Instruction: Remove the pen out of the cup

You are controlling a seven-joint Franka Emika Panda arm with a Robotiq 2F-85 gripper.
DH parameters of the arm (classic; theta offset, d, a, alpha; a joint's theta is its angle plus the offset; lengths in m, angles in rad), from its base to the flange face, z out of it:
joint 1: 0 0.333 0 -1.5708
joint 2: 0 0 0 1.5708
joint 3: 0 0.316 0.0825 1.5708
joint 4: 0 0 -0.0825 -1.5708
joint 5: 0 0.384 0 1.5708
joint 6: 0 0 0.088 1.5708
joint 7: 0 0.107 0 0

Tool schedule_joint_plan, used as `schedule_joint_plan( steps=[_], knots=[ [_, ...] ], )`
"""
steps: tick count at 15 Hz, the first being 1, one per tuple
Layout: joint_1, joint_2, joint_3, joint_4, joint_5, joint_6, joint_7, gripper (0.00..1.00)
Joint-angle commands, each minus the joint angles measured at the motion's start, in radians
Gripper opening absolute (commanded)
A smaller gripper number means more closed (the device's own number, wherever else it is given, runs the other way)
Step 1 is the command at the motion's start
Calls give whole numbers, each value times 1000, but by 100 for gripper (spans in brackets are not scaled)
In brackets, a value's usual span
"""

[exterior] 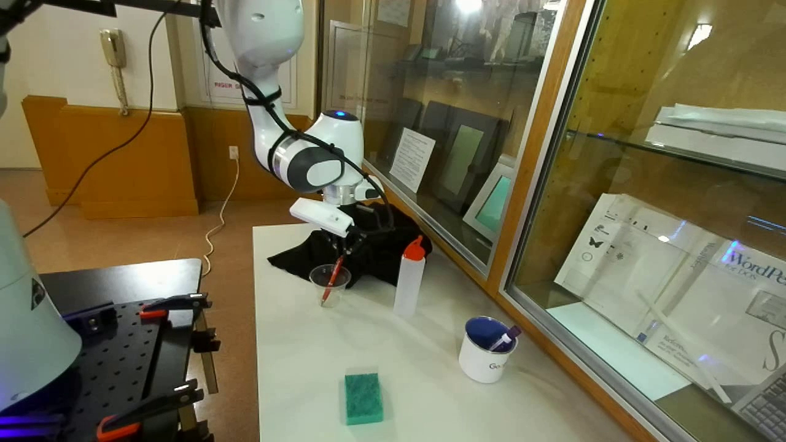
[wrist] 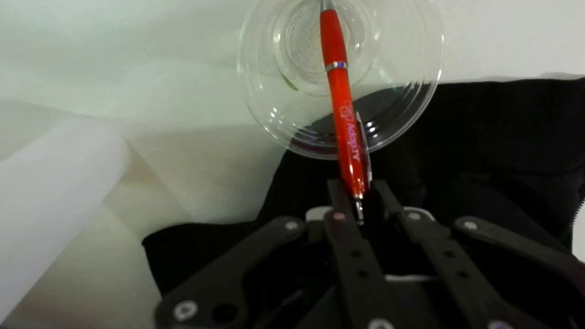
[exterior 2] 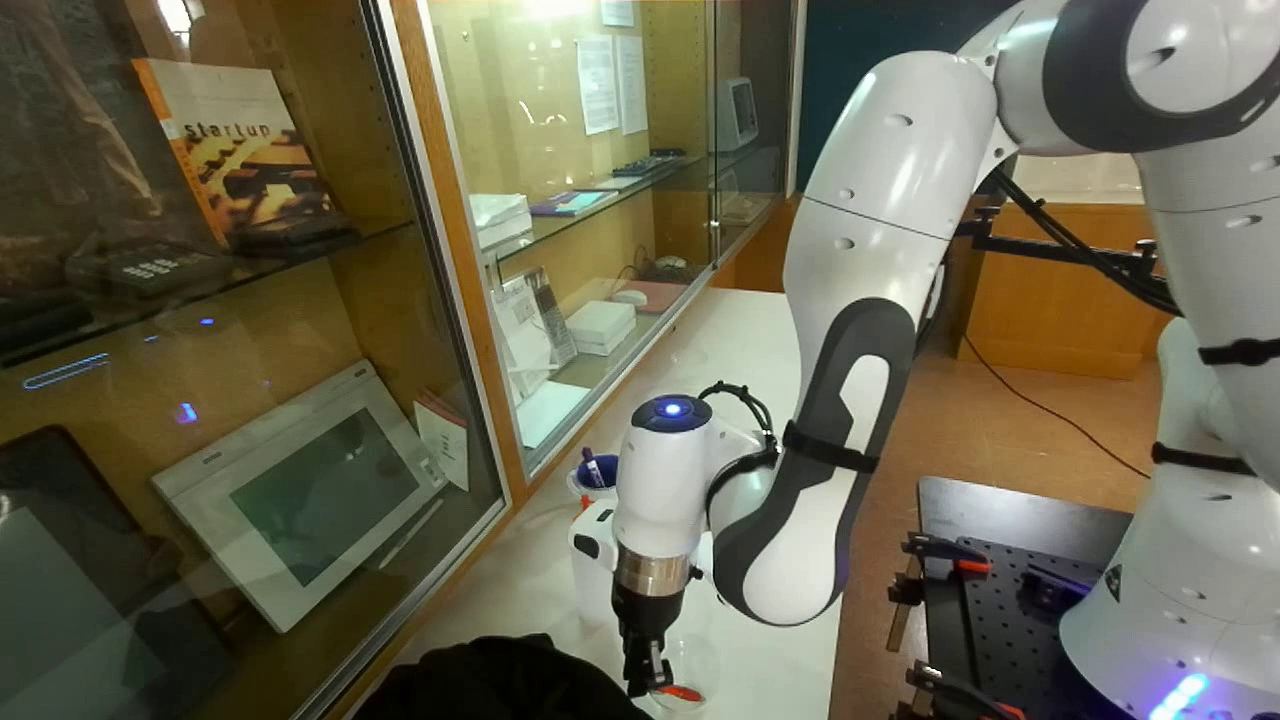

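Note:
The thin red pen [exterior: 332, 281] leans in a clear plastic cup [exterior: 339, 297], its lower end inside and its upper end above the rim. The pen also shows in an exterior view [exterior 2: 681, 692] and in the wrist view [wrist: 343, 107], where it crosses the rim of the cup [wrist: 269, 105]. My gripper [exterior: 341, 250] is at the pen's upper end, above the cup's rim. In the wrist view the fingertips [wrist: 357, 187] lie close on both sides of the pen, near its clicker, and are still closing on it.
A white bottle with a red cap [exterior: 410, 282] stands close beside the cup. A black cloth [exterior: 381, 264] lies behind and under the gripper. A white mug [exterior: 482, 365] holds a purple-capped marker [exterior: 506, 337]. A green sponge [exterior: 363, 398] lies nearer. Glass cabinets [exterior: 491, 270] border the table.

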Motion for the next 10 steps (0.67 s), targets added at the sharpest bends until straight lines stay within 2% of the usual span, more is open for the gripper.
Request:
schedule_joint_plan(
  steps=[1,5,8,10],
  knots=[
    [5,-24,-1,-20,-13,34,17,3],
    [16,-91,2,-65,-1,34,51,4],
    [5,-213,26,-152,23,90,85,4],
    [30,-313,-2,-217,17,154,133,4]
  ],
)
